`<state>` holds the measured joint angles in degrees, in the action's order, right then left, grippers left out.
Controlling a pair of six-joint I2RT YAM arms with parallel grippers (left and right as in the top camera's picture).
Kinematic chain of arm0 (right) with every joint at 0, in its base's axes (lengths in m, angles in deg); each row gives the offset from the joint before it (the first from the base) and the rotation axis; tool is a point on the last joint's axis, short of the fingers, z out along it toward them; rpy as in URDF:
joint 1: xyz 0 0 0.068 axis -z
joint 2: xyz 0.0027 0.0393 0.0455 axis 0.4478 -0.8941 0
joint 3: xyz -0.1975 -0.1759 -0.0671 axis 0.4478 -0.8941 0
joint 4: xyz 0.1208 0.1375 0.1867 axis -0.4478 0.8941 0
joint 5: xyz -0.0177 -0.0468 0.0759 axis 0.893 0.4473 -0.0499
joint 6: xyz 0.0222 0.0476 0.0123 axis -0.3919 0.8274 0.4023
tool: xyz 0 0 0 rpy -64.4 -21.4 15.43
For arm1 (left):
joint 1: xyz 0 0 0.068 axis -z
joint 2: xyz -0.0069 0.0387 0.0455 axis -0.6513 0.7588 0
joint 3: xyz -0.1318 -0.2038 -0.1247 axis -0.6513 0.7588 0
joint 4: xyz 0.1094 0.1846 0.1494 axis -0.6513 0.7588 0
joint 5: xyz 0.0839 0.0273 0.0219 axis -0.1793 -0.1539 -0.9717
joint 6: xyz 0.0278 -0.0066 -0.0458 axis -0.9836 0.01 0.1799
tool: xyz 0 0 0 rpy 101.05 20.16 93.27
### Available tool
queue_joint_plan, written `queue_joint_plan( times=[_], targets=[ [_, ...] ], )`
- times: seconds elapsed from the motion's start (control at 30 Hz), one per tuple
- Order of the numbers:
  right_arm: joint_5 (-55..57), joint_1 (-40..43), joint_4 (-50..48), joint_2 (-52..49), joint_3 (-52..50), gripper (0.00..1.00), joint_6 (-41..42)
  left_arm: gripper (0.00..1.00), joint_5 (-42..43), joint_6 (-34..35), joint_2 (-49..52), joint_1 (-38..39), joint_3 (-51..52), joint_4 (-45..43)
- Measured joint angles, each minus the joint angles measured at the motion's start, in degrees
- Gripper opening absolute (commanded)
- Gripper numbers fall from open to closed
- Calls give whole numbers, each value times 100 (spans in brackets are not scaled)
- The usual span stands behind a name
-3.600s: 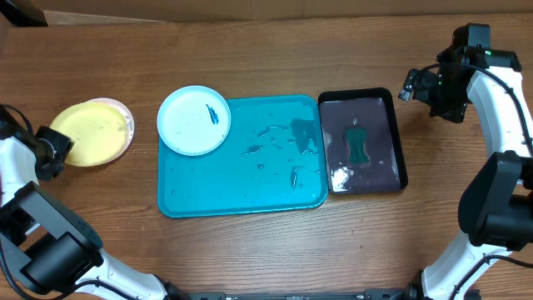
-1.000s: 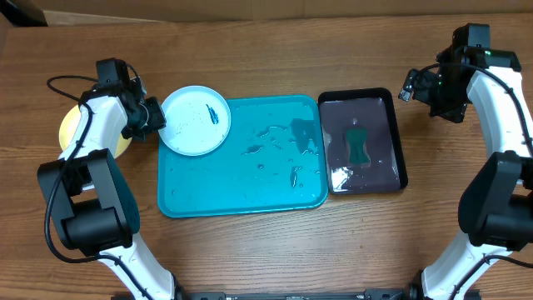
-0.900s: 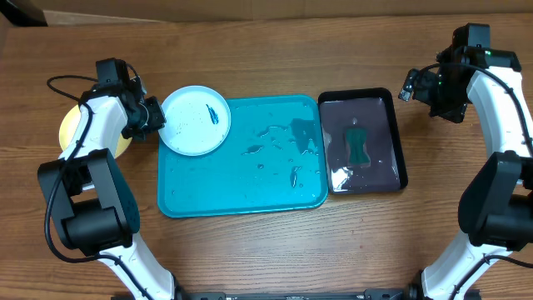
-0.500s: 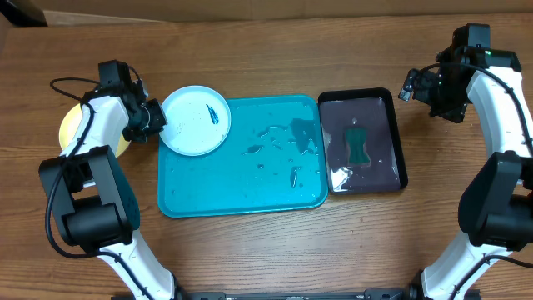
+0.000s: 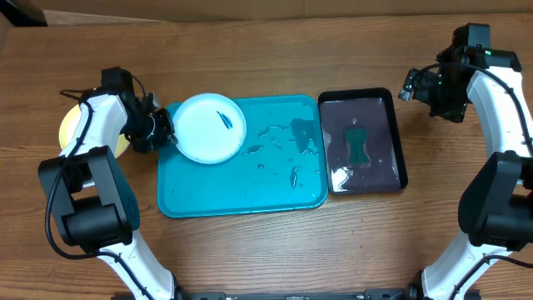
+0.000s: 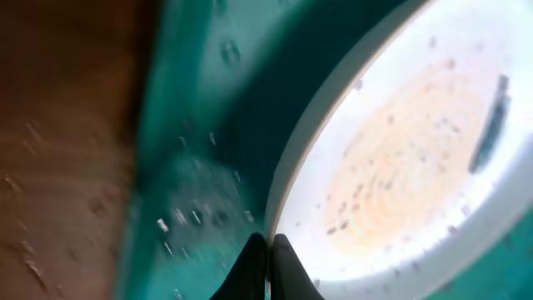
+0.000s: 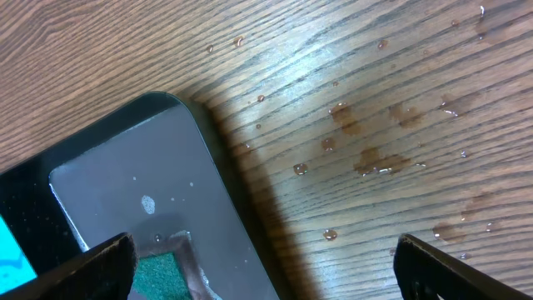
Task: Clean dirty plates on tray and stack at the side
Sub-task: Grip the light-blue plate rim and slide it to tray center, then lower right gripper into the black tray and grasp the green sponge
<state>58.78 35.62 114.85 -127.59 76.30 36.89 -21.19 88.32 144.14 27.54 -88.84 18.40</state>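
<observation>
Overhead: straight down over the whole counter (image 5: 275,50). Left wrist: very near, on white plate (image 6: 400,167) rim and teal tray (image 6: 208,108). Right wrist: near, black tray (image 7: 125,196) corner; all shared with overhead.

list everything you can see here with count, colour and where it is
white plate: 1, white with dark-blue smear, teal tray's upper-left corner in the overhead view
yellow plate: 1, pale yellow, on table at far left, partly hidden by the left arm
teal tray: 1, teal, wet, table centre
black tray: 1, black, right of teal tray
sponge: 1, green, in black tray
table: 1, brown wood
left hand: 1, shut on white plate's rim
right hand: 1, open, holding nothing
</observation>
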Motion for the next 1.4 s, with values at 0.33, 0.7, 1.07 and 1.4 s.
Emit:
queue_joint_plan(
  times=[0.33,0.7,1.07,1.4],
  targets=[
    [0,0,4,0,0,100,0,4,310,0,0,619,-61,1231],
    [0,0,4,0,0,100,0,4,-42,251,0,1484,-61,1130],
    [-2,0,4,0,0,100,0,36,-369,527,0,1694,-63,1154],
    [-2,0,2,0,0,100,-2,31,-446,542,0,1764,-61,1110]
  ],
)
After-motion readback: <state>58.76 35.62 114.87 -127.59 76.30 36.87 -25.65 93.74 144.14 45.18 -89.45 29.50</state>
